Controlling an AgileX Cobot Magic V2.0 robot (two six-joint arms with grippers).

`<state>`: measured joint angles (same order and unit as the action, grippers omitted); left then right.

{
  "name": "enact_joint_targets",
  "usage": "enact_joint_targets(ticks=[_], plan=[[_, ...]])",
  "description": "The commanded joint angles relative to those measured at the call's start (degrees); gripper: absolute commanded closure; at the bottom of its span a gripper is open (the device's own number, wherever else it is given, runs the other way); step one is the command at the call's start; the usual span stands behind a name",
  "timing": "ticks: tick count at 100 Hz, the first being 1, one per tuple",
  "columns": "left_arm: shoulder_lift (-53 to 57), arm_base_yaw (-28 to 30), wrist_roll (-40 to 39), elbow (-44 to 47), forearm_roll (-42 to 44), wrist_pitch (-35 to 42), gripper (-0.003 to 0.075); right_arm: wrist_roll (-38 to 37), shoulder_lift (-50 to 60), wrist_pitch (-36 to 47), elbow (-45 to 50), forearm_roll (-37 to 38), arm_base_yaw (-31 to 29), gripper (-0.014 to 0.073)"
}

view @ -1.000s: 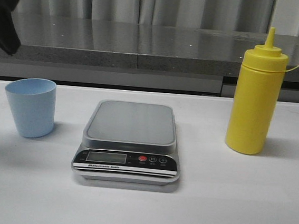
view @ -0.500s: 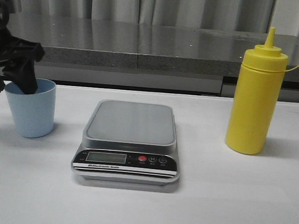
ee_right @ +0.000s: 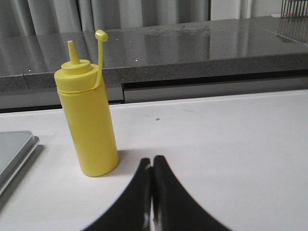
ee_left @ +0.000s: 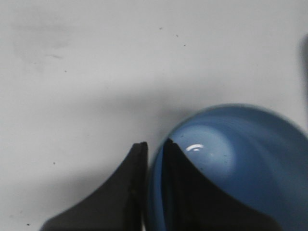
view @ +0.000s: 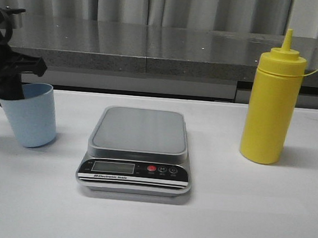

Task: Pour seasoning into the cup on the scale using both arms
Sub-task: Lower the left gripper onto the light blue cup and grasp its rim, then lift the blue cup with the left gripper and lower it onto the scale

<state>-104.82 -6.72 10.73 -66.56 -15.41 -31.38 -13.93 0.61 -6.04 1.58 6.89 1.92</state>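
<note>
At nine o'clock from the scale, near the left edge of the front view, stood the small pale blue tapered plastic cup (view: 32, 114), tilted to the left on the white table (view: 239, 217) and well clear of the weighing platform. Its rim was caught by the black left gripper (view: 11, 85), which came down from above at the cup's ten o'clock side. The left wrist view showed how: one black finger (ee_left: 187, 192) sat inside the cup (ee_left: 240, 159) against the wall, the other lay just outside it, and the blue rim ran up the narrow slit between them, so the pair pinched the cup's wall.

Centre of the table, the flat silver-grey digital scale (view: 138, 151) lay with its square platform bare, its black front panel facing the camera with a pale LCD window and a red button (view: 151, 168) beside two small dark ones.

At three o'clock from the scale, well apart from it, stood the tall yellow plastic squeeze bottle of seasoning (view: 272, 104), upright, its pointed nozzle uppermost. From the right wrist view the bottle (ee_right: 88, 122) showed its little cap hanging on a thin yellow tether beside the nozzle, off the tip. The right gripper (ee_right: 152, 192) hung low over the table near the bottle without touching it, its two black fingers pressed together on nothing. A corner of the scale (ee_right: 17, 149) showed beside the bottle.

Behind everything ran a dark grey speckled counter (view: 154, 48) under pale curtains (view: 147, 2).
</note>
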Motion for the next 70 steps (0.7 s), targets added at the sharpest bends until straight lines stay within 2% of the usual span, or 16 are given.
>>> enact_joint_targets(ticks=[1,27,48,70], plan=[[2.83,0.14,-0.49,-1.55,-1.61,1.51,0.0741,0.56,1.20,4.13,-1.04,0.70,-0.36,0.0662],[7.29,-1.65,-0.25,-4.25,-1.88,1.72,0.0741,0.56,1.20,4.13,-1.04,0.70,-0.36,0.0662],[8.10,-8.63,2.77,-12.43,-1.77,-2.13,0.0741,0.56,1.20,4.13,-1.04,0.70,-0.36,0.0662],[6.29,-16.20,5.04,-16.61,-1.42,-2.78,0.0741,0.56,1.20,4.13,-1.04,0.70,-0.36,0.0662]])
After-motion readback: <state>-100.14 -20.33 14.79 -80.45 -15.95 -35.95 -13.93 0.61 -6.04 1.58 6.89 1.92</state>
